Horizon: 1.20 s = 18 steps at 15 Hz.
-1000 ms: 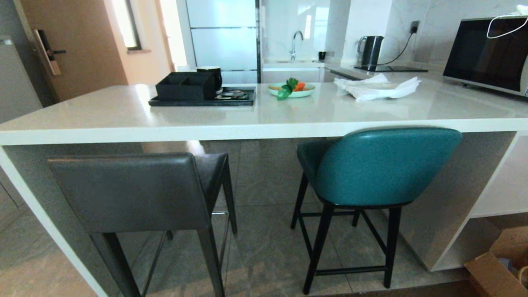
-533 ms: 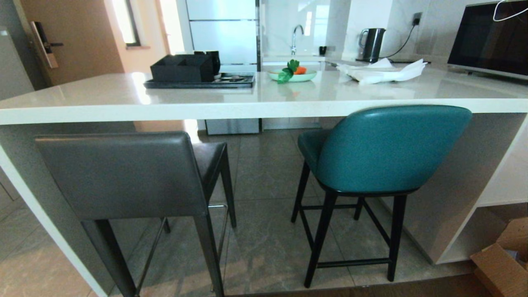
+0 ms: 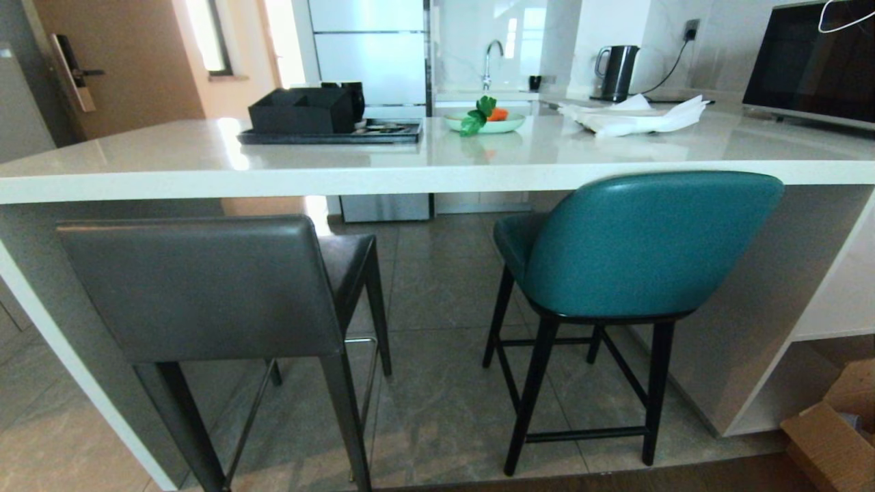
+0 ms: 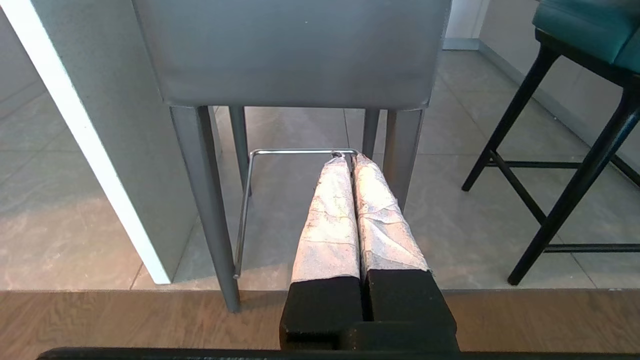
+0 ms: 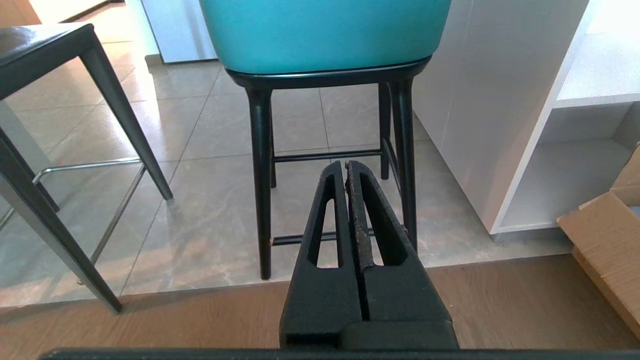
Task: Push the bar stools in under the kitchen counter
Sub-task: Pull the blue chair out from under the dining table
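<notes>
Both my closed tools, left tool (image 4: pixel 350 159) and right tool (image 5: pixel 346 167), should press the dark grey square-backed stool (image 3: pixel 205 287) and teal leather curved-back stool (image 3: pixel 642 246) squarely under the glossy white tabletop (image 3: pixel 205 184).

- Open tiled floor (image 3: pixel 437 287) runs between the dark grey stool (image 3: pixel 205 287) and the teal stool (image 3: pixel 642 246), at frame centre.
- The kitchen counter (image 3: pixel 410 181) edge caps this gap above.
- A cardboard box (image 3: pixel 830 444) crowds the lower right; its clearance from the counter's shelf seems slim.

Glossy grey stone floor tiles (image 3: pixel 444 287) meet brown wood flooring (image 5: pixel 150 320). A tan wooden door (image 3: pixel 123 61) stands left; bright window (image 3: pixel 205 34) daylight beside it.
</notes>
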Available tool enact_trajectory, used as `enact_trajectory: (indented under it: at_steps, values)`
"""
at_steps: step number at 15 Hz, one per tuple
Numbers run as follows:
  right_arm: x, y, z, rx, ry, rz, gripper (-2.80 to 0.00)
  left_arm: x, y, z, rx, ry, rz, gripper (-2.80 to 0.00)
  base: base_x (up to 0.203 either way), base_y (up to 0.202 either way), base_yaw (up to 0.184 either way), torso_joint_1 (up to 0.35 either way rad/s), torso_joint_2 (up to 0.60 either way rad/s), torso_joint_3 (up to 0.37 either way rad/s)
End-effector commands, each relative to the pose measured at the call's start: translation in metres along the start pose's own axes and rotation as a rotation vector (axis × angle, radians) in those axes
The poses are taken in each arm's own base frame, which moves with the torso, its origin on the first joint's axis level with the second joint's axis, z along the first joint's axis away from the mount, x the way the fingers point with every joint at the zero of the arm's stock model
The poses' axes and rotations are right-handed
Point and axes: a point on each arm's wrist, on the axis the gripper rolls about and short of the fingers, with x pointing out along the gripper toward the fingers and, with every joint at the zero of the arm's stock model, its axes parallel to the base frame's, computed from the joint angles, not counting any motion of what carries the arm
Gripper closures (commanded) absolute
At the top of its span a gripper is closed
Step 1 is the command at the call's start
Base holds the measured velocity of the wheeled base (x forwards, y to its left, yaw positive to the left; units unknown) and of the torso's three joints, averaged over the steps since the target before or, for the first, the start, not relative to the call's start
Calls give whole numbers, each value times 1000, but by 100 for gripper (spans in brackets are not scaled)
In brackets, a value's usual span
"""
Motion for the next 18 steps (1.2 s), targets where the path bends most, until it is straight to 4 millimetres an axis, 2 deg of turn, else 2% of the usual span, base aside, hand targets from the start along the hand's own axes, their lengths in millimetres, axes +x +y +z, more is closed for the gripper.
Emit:
enact_trajectory:
  at_steps: [1, 9, 18]
  values:
    - [0, 0, -1, 0, 5, 0, 0, 0, 0, -1, -1, 5, 1, 0, 0, 0, 0, 0, 0, 0]
    - [0, 0, -1, 0, 5, 0, 0, 0, 0, -1, -1, 6, 2, 0, 0, 0, 0, 0, 0, 0]
    - [0, 0, -1, 0, 5, 0, 0, 0, 0, -1, -1, 5, 1, 0, 0, -183, 3, 3, 1, 2]
